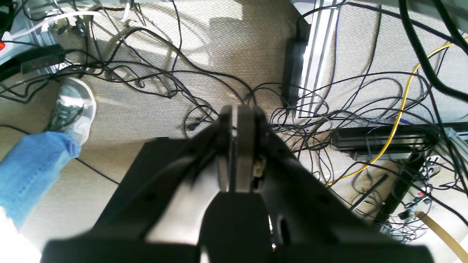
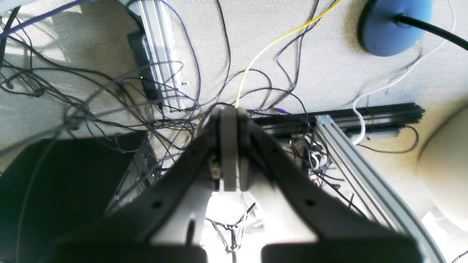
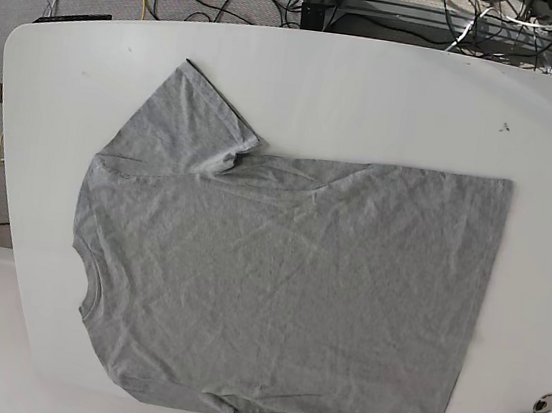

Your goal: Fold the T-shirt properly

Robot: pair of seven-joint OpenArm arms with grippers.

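Observation:
The grey T-shirt (image 3: 277, 277) lies spread flat and wrinkled on the white table (image 3: 371, 87), plain side up. Its collar is at the left, its hem at the right, and one sleeve (image 3: 181, 119) points to the far left corner. The near sleeve reaches the table's front edge. Neither arm shows in the base view. In the left wrist view my left gripper (image 1: 234, 109) is shut with nothing in it, hanging over the floor. My right gripper (image 2: 229, 109) is likewise shut and empty above the floor. The shirt appears in neither wrist view.
Tangled black cables (image 1: 175, 84) and a yellow cable (image 1: 400, 109) cover the carpet, beside aluminium frame rails (image 2: 351, 164). A person's white sneaker (image 1: 75, 107) and jeans leg stand at the left. A blue round stand base (image 2: 393, 27) sits far right.

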